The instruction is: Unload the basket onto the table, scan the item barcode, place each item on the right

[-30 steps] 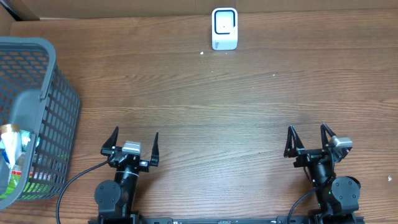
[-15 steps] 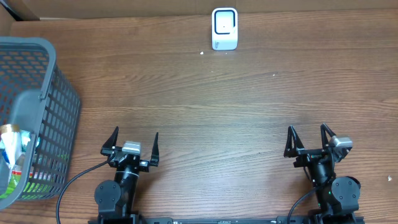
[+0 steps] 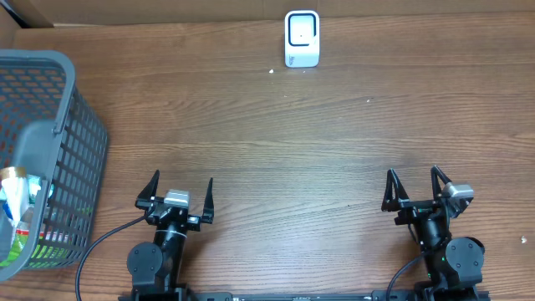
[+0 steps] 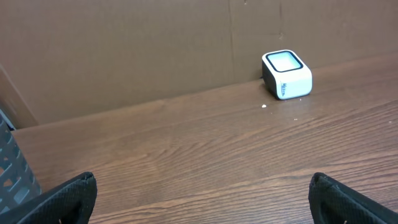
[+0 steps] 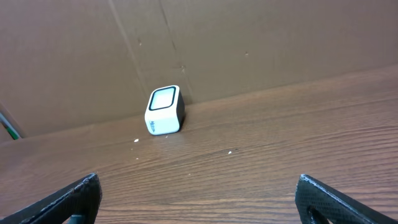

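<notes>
A small white barcode scanner (image 3: 302,38) with a dark window stands at the far edge of the wooden table, against the cardboard wall; it also shows as the white scanner (image 4: 286,74) and scanner (image 5: 165,111) in the wrist views. Packaged items (image 3: 17,213) lie inside a grey mesh basket (image 3: 63,109) at the left; no barcode can be made out on them. My left gripper (image 3: 177,191) sits open near the front edge, nothing between its fingers. My right gripper (image 3: 415,186) is open too, at the front right, empty.
A brown cardboard wall (image 4: 155,43) lines the far side of the table. The basket's corner (image 4: 15,174) edges into the left wrist view. Bare wood lies between both grippers and the scanner.
</notes>
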You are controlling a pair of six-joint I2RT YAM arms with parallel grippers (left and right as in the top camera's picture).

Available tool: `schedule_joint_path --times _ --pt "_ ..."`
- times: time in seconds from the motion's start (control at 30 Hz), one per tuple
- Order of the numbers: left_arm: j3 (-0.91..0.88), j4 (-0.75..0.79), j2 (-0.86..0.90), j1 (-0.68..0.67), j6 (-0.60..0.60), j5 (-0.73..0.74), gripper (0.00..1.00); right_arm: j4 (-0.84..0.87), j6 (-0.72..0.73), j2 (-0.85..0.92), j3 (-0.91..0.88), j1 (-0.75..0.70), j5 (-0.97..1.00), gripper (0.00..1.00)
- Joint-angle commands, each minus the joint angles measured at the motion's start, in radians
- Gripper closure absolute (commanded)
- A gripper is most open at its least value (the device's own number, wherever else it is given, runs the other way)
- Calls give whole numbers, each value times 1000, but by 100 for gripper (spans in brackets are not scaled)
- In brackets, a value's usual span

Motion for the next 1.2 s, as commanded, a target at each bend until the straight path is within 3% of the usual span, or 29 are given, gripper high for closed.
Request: schedule_joint_path --times 0.0,0.97,1.17 --pt "-13 4 -11 -6 22 4 0 6 1 -8 -10 3 10 0" --pt "-13 5 -11 -6 21 9 0 29 0 -8 -10 2 47 0" --pt "-5 34 -11 -6 -73 11 0 12 0 -8 -10 1 47 0"
